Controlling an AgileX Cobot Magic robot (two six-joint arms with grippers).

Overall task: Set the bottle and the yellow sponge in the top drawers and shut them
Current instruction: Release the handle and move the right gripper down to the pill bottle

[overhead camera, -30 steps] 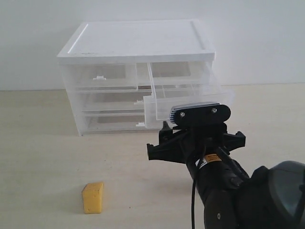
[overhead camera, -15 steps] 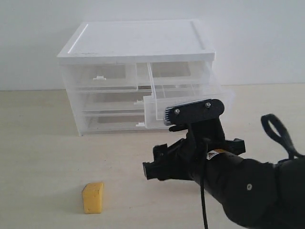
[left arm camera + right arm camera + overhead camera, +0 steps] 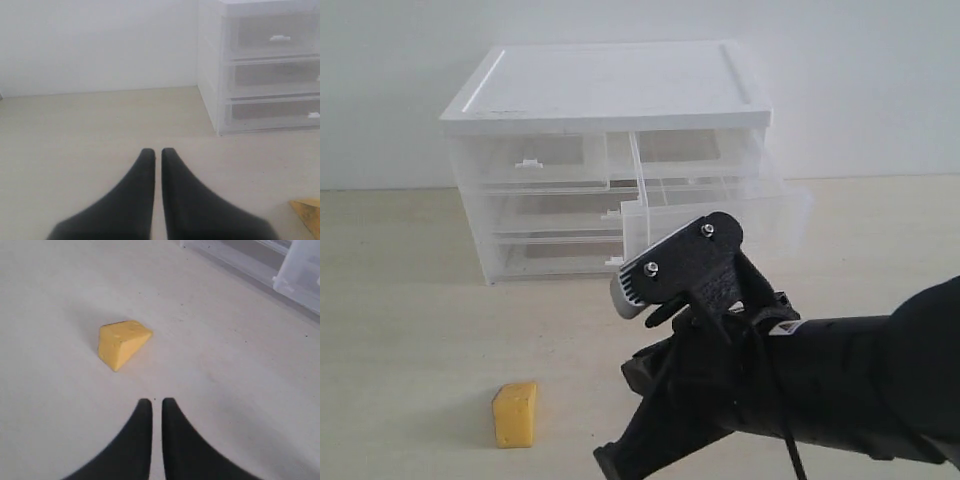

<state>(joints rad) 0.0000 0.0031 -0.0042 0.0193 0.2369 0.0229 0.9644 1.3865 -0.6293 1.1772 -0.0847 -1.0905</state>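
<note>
The yellow sponge (image 3: 515, 413) lies on the table at the front left, and the right wrist view shows it as a wedge (image 3: 122, 343) a short way ahead of my right gripper (image 3: 153, 402). That gripper is shut and empty above bare table. My right arm (image 3: 800, 370) reaches low across the front, pointing down towards the left. The left top drawer (image 3: 535, 160) is closed. The right top drawer (image 3: 720, 205) is pulled out. My left gripper (image 3: 156, 151) is shut and empty, facing the cabinet's side (image 3: 210, 65). The bottle is out of view.
The white-topped cabinet (image 3: 610, 85) stands at the back against a white wall, with two full-width drawers (image 3: 550, 235) below the top pair. A corner of the sponge (image 3: 307, 210) shows at the edge of the left wrist view.
My right gripper has gone from open to shut. Its arm has swung to the front and left, away from the pulled-out drawer and towards the sponge. The left gripper has not changed.
</note>
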